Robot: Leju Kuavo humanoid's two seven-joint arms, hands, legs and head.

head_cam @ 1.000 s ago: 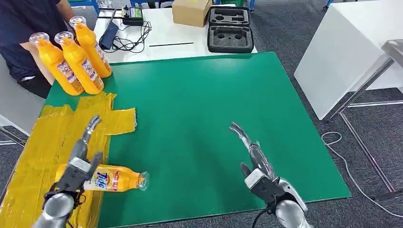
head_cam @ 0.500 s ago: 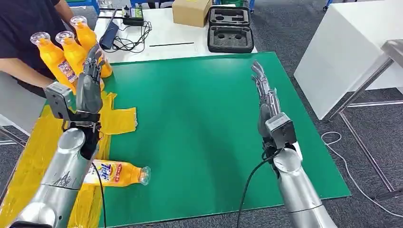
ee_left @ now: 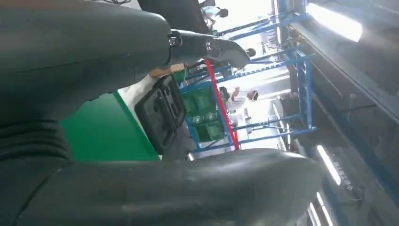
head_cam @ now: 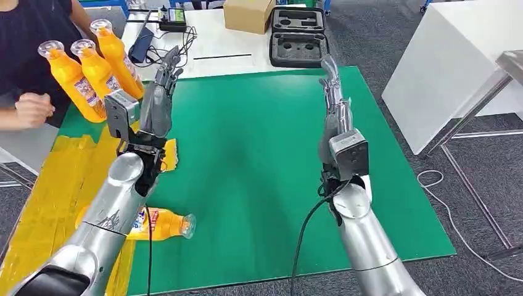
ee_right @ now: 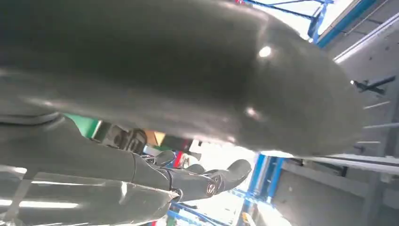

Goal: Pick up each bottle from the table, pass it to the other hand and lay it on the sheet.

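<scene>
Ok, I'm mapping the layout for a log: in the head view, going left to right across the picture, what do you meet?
Person's hand → three standing orange bottles → left hand → right hand → white table beside the green one.

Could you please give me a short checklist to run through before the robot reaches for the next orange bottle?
1. Left hand free: ok, raised above the green table mat, fingers apart, holding nothing.
2. Right hand free: ok, raised with fingers extended, holding nothing.
3. Upright orange plastic bottles with clear caps available: ok, three stand at the mat's far left corner.
4. Lying orange bottle placed: not ok, its body rests on the crinkled yellow sheet but its capped end overhangs onto the mat.
5. Person's hand clear of the bottles: not ok, it is close beside the three.
6. Room left on the sheet: ok, bare area beyond the lying bottle.
</scene>
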